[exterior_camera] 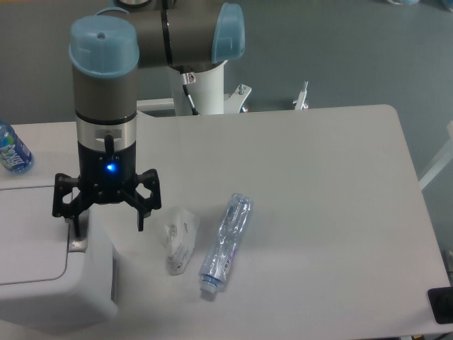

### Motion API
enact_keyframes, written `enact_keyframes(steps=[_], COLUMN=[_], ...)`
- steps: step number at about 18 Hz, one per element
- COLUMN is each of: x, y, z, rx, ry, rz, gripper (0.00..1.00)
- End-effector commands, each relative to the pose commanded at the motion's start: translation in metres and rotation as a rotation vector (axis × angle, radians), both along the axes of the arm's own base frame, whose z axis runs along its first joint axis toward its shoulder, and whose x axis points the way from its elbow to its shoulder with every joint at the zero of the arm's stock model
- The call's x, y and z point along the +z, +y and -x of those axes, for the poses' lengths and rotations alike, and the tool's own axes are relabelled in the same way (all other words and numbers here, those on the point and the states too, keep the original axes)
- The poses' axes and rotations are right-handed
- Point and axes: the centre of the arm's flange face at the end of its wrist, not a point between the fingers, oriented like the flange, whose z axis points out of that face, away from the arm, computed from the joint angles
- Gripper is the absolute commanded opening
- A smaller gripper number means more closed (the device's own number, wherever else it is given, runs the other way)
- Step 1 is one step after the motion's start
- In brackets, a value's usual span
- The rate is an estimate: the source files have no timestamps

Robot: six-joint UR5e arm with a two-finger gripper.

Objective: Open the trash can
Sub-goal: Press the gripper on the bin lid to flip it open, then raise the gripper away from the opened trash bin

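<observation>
Trash can [42, 276]: one; bottles [225, 244]: two.

Trash can [49, 283] at the table's [325, 177] front-left corner. Above its right edge, beside the push tab [76, 244], the gripper [106, 223]. Just right of the can, a crumpled wrapper [179, 239]; right of that, nearly touching, an empty bottle [225, 244] lying flat, cap toward the front. At the far left edge, behind the can, another bottle [12, 151].
</observation>
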Motion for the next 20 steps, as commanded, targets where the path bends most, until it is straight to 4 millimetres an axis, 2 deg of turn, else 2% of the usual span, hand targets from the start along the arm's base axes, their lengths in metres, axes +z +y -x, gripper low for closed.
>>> enact_keyframes(steps=[7,11,13,14,15,18,20], x=[-0.001,0.028,0.058,0.07,0.079,0.093,0.084], y=[0.001,-0.002,-0.021,-0.026,-0.034,-0.061,-0.072], z=[0.0,0.01,0.051,0.056,0.07,0.095,0.098], rx=[-0.003,0.007,0.064,0.069,0.088,0.123,-0.007], ry=[-0.001,0.027,0.073,0.098,0.126,0.257,0.335], rz=[0.001,-0.048,-0.087,-0.099,-0.105,-0.026,0.071], gripper=[1.0,1.0,1.0,1.0,1.0,1.0,1.0])
